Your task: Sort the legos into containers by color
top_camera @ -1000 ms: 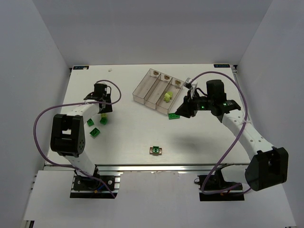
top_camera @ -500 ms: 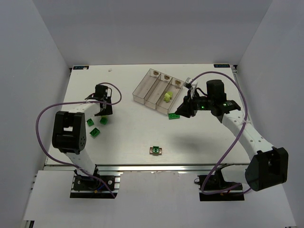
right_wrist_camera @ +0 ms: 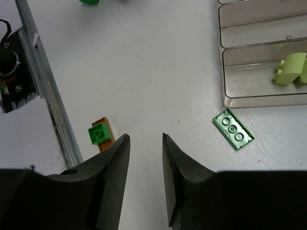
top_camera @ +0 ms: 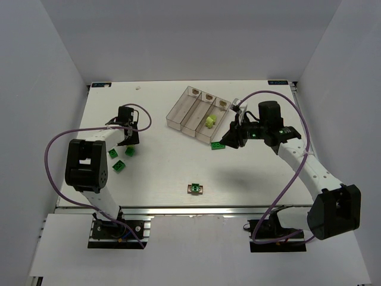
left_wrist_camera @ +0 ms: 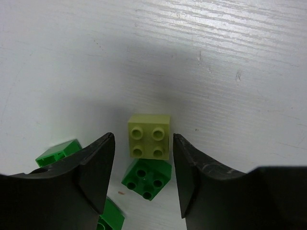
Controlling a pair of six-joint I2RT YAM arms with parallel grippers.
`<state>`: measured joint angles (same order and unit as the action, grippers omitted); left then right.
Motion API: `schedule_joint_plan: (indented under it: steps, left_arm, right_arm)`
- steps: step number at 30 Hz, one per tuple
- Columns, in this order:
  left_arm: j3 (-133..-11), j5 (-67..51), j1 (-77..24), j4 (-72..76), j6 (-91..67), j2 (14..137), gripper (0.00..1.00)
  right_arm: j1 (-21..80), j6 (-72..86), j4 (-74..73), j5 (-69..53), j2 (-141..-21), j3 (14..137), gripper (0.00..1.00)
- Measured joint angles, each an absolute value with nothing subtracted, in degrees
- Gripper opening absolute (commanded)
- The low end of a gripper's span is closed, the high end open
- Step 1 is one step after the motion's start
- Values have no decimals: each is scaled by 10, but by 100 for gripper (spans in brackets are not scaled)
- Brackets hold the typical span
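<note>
My left gripper (top_camera: 127,137) is open and low over the table. In the left wrist view it (left_wrist_camera: 144,141) straddles a pale yellow-green lego (left_wrist_camera: 149,136), with a bright green lego (left_wrist_camera: 146,178) just in front of that. Other green legos (top_camera: 120,167) lie close by. My right gripper (top_camera: 230,140) is open and empty (right_wrist_camera: 145,138), hovering beside a flat green lego (top_camera: 218,146) (right_wrist_camera: 233,129). The three joined clear containers (top_camera: 189,111) hold yellow-green legos (top_camera: 210,121) in the right-hand bin. An orange-brown lego with a green one on top (top_camera: 195,189) (right_wrist_camera: 100,134) lies near the front edge.
White walls enclose the table on three sides. A metal rail (right_wrist_camera: 45,91) runs along the table's front edge. Purple cables loop from both arms.
My left gripper has shifted slightly down and left over the pale yellow-green lego. My right gripper has barely moved. No lego has moved.
</note>
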<state>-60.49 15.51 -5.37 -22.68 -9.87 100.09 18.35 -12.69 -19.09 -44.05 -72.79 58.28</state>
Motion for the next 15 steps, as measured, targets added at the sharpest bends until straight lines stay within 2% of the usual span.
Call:
schedule_joint_plan:
  steps: [15]
  left_arm:
    - [-607, 133, -53, -226, -98, 1018, 61]
  right_arm:
    - [183, -130, -191, -440, -728, 583, 39]
